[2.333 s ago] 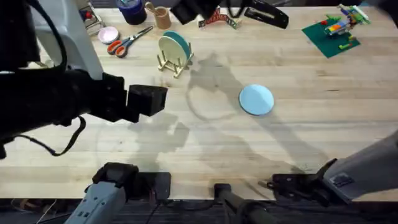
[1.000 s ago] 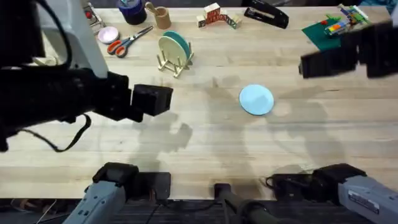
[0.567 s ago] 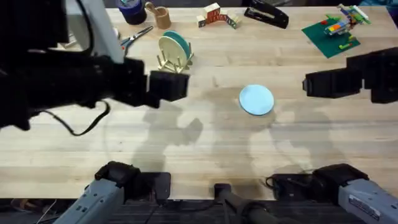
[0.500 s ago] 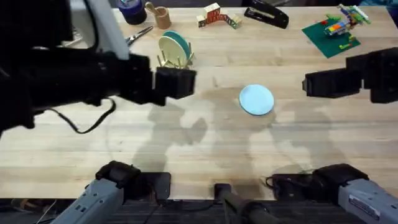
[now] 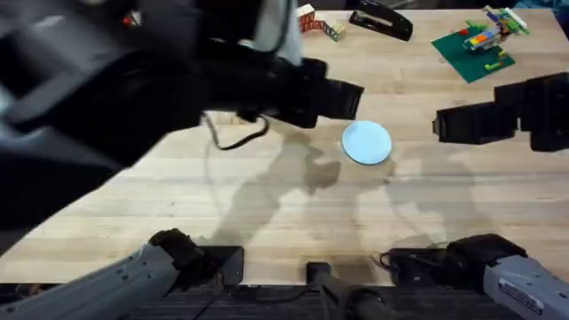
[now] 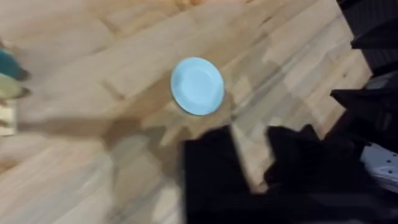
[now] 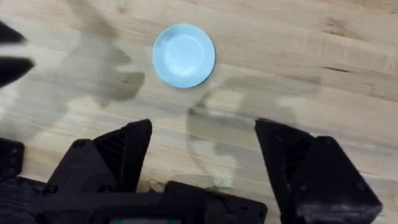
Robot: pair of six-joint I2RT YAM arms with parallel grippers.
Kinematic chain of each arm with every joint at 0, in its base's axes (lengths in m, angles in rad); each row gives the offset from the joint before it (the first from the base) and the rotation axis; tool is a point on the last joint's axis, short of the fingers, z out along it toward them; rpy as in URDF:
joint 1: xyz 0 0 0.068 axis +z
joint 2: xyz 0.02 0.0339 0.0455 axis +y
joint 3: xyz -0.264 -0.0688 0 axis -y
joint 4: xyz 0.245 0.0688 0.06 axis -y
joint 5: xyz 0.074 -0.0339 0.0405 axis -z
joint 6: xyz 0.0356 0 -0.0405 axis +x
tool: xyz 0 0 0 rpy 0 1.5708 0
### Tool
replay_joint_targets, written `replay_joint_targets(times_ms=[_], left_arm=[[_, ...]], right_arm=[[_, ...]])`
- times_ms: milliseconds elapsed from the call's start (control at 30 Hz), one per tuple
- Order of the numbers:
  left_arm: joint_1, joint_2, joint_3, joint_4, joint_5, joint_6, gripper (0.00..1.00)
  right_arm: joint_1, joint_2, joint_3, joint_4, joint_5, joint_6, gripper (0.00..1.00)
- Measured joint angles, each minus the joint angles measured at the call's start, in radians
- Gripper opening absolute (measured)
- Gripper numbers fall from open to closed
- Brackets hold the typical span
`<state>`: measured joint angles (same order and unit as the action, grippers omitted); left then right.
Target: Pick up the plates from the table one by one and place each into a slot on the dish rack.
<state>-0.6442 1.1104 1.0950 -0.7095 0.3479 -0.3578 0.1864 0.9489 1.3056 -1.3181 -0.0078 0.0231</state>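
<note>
A: Report the position of the light blue plate.

B: It lies flat on the table, near the middle of the wood surface. No finger touches it. In the left wrist view the plate sits just ahead of the left gripper's fingers, apart from them. In the right wrist view the plate lies ahead of the right gripper, nearer one finger's side than midway between the two.

A: State of the left fingers?

B: Spread, with bare table visible between the two dark tips. Nothing is held. In the overhead view the left arm shows large, dark and blurred, and its gripper ends just beside the plate, above the table.

A: State of the right fingers?

B: Spread wide, with a broad gap of bare table between them. Nothing is held. In the overhead view the right gripper is on the opposite side of the plate from the left gripper, near the plate but apart from it.

A: Other items?

B: At the far side of the table: a black stapler, small coloured blocks and a green baseplate carrying a brick model. In the left wrist view, teal and pale yellow shapes appear at the frame edge, well away from the fingers; I cannot tell what they are.
</note>
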Motion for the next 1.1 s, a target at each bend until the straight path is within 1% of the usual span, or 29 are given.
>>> replay_joint_targets(times_ms=[33, 67, 100, 300, 433, 500, 533, 633, 700, 867, 967, 1100], left_arm=[[-0.006, 0.019, 0.0, 0.01, 0.008, -0.015, 0.202], [-0.01, 0.038, 0.0, 0.024, 0.018, -0.028, 0.084], [-0.01, 0.057, 0.0, 0.041, 0.03, -0.044, 0.055], [-0.01, 0.153, 0.0, 0.163, 0.117, -0.107, 0.046], [-0.01, 0.204, 0.0, 0.214, 0.155, -0.143, 0.045], [-0.01, 0.216, -0.011, 0.27, 0.166, -0.166, 0.045], [-0.01, 0.216, -0.068, 0.402, 0.189, -0.211, 0.044], [-0.01, 0.215, -0.167, 0.565, 0.231, -0.25, 0.044], [-0.01, 0.215, -0.229, 0.627, 0.25, -0.272, 0.042], [-0.01, 0.222, -0.307, 0.655, 0.264, -0.309, 0.042], [-0.01, 0.255, -0.313, 0.678, 0.271, -0.317, 0.042], [-0.01, 0.328, -0.313, 0.761, 0.302, -0.325, 0.042]], right_arm=[[0.0, 0.0, 0.0, 0.0, 0.0, 0.0, 0.996], [0.0, 0.0, 0.0, -0.003, 0.0, -0.001, 0.996], [0.0, 0.0, 0.0, -0.009, 0.0, -0.001, 0.996], [0.0, -0.021, 0.0, -0.017, 0.0, -0.004, 0.996], [0.0, -0.06, 0.0, -0.02, 0.0, -0.004, 0.996], [0.0, -0.074, 0.0, -0.022, 0.0, -0.004, 0.996], [0.0, -0.084, 0.0, -0.022, 0.0, -0.004, 0.996], [0.0, -0.083, 0.0, -0.021, 0.0, -0.004, 0.996], [0.0, -0.083, 0.0, -0.022, 0.0, -0.004, 0.996], [0.0, -0.083, 0.0, -0.022, 0.0, -0.004, 0.996], [0.0, -0.083, 0.0, -0.022, 0.0, -0.004, 0.996], [0.0, -0.083, 0.0, -0.022, 0.0, -0.004, 0.996]])
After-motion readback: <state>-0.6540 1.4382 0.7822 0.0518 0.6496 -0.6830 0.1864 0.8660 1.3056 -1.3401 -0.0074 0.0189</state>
